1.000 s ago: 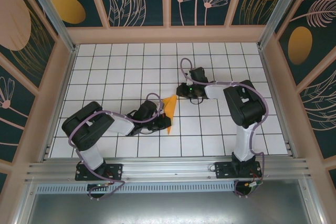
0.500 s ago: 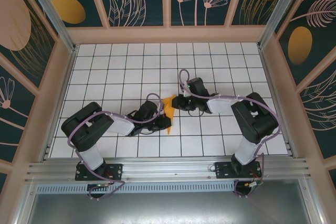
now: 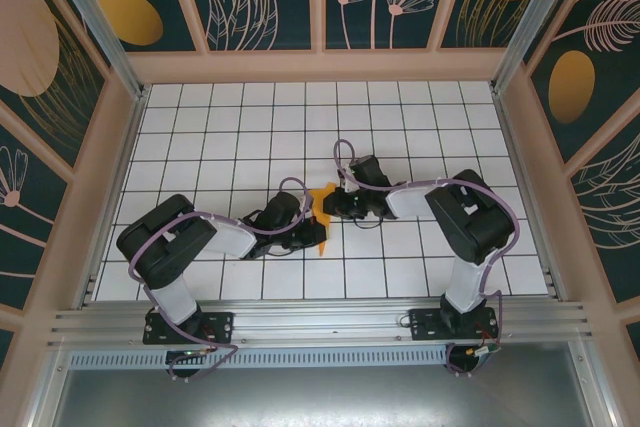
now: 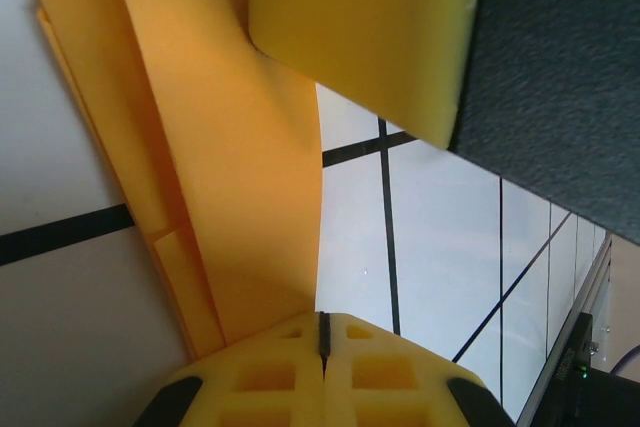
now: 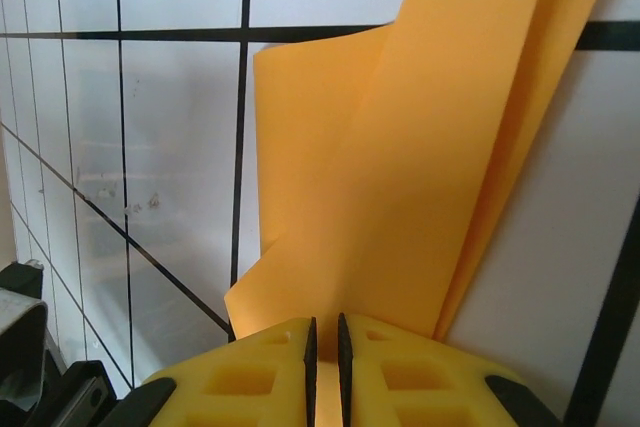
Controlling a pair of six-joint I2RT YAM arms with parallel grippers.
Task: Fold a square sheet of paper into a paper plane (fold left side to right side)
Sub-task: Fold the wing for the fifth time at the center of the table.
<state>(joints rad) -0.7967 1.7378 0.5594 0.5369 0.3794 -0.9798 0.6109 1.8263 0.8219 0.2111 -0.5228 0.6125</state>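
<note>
We hold the paper (image 3: 320,197), in the middle of the table (image 3: 220,137), pinched in the left gripper (image 4: 322,339), with the right gripper (image 5: 323,343) part open over the paper; it is already a narrow layered strip with one flap curling up, so we judge the fold begun but not yet pressed flat.

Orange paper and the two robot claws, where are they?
orange paper (image 5: 400,147), right wrist view, middle of the curled flap.
left gripper (image 4: 322,332), left wrist view, seam between its yellow fingertips.
right gripper (image 5: 324,332), right wrist view, slit between its yellow fingertips.
</note>
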